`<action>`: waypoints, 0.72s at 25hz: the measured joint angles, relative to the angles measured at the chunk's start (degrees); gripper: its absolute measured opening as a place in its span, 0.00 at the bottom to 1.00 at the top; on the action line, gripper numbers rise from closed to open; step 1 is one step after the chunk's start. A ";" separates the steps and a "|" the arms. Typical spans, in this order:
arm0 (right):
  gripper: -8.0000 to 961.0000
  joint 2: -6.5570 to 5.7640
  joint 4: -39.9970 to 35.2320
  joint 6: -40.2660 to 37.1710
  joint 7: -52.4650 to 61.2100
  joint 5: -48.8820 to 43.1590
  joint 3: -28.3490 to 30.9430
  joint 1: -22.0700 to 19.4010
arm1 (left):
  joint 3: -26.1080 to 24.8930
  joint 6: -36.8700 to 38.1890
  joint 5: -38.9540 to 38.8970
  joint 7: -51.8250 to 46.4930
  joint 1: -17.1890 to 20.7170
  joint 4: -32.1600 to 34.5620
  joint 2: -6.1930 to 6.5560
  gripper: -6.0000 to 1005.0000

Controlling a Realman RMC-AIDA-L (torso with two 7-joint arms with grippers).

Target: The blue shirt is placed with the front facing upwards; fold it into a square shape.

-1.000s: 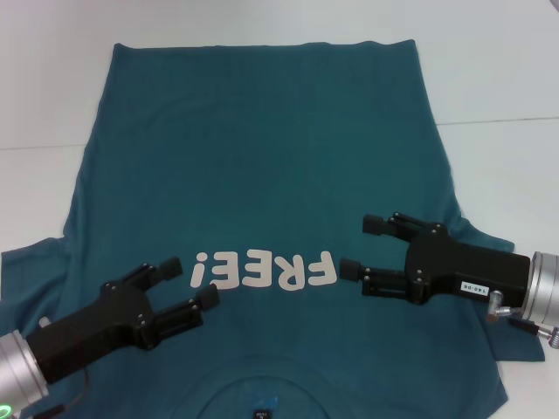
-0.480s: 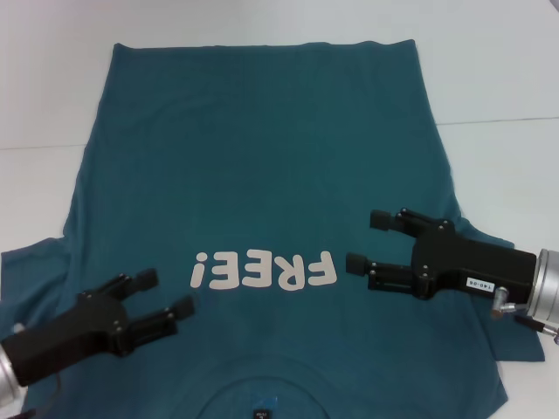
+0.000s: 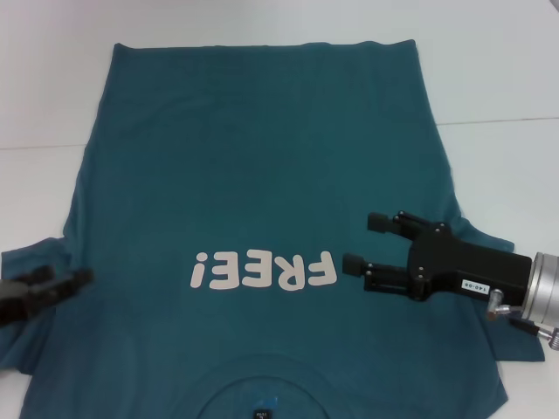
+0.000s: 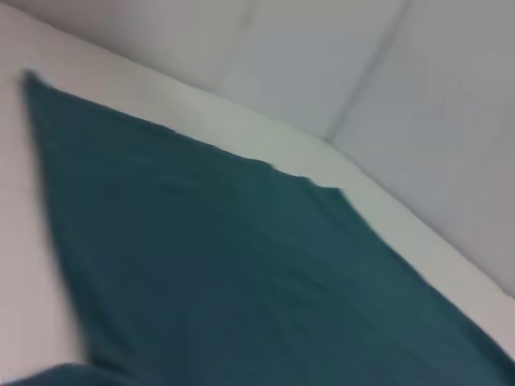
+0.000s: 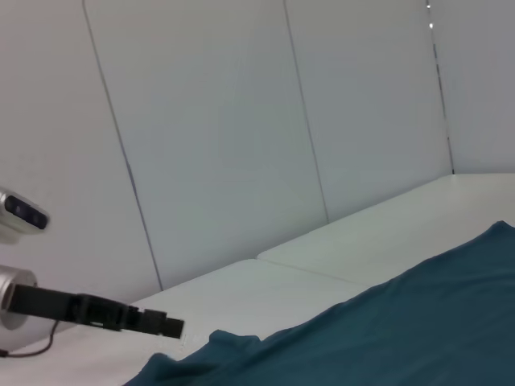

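Note:
The blue shirt [image 3: 262,166] lies flat on the table, front up, with the white "FREE!" print [image 3: 262,271] and the collar with its small dark neck label [image 3: 259,414] toward me. My right gripper [image 3: 363,242] hovers open over the shirt just right of the print, nothing between its fingers. My left gripper [image 3: 61,285] is blurred at the far left edge, over the left sleeve. The left wrist view shows shirt cloth [image 4: 241,281], table and wall panels. In the right wrist view the shirt [image 5: 402,322] fills the lower corner and the left gripper [image 5: 165,324] shows far off.
The white table [image 3: 498,70] surrounds the shirt, with a seam line running across it at mid-height. Both short sleeves spread out sideways near the front edge, the right one [image 3: 502,345] under my right arm. White wall panels [image 5: 241,121] stand behind.
My left arm has pulled back leftward, from beside the print to the left sleeve at the picture's edge. The right gripper has barely shifted and stays open.

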 joint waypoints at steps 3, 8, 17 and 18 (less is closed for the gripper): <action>0.98 0.26 0.00 0.37 0.14 0.04 0.00 0.06 | -0.71 -1.09 1.37 -4.16 0.58 2.25 0.69 0.93; 0.98 0.46 0.00 0.69 0.19 0.07 0.00 0.13 | -3.22 -2.35 5.34 -8.80 0.34 4.22 1.63 0.93; 0.98 0.46 0.00 0.77 0.34 0.16 0.60 0.01 | -4.45 -4.43 10.36 -13.04 -0.52 5.74 2.47 0.93; 0.98 0.45 0.00 0.77 0.35 0.16 0.64 0.01 | -4.46 -4.83 10.81 -13.07 -0.60 5.72 2.50 0.93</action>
